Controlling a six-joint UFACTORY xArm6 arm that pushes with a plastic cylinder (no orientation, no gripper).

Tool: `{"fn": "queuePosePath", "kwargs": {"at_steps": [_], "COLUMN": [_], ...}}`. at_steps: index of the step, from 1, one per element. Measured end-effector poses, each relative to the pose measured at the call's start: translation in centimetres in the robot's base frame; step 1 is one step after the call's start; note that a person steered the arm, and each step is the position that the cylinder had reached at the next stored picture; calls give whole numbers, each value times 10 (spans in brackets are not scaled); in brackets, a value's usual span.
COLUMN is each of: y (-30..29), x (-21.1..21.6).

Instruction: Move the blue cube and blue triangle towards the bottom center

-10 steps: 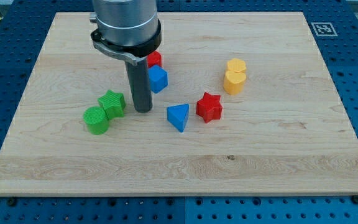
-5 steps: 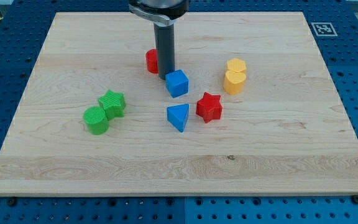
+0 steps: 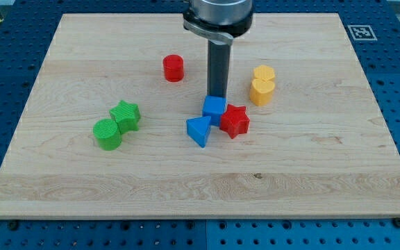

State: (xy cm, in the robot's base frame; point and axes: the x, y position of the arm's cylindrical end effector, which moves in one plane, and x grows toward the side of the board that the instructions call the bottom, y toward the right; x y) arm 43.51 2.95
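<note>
- Since my tip (image 3: 217, 96) sits just behind the blue cube (image 3: 214, 110), on its top side in the view, a push toward the view's bottom runs straight through it.
- No jaws exist on this rod; it holds nothing.
- Against the cube's lower left rests the blue triangle (image 3: 199, 130); the red star (image 3: 235, 120) touches its right.
- Bare table (image 3: 207, 187) lies below the cube.
</note>
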Motion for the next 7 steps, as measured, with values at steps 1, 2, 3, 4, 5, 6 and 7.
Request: {"fn": "queuePosePath", "kwargs": {"at_steps": [1, 2, 3, 4, 5, 6, 7], "y": [9, 9, 1, -13, -24, -23, -9], "x": [14, 29, 41, 33, 51, 71, 87]}}
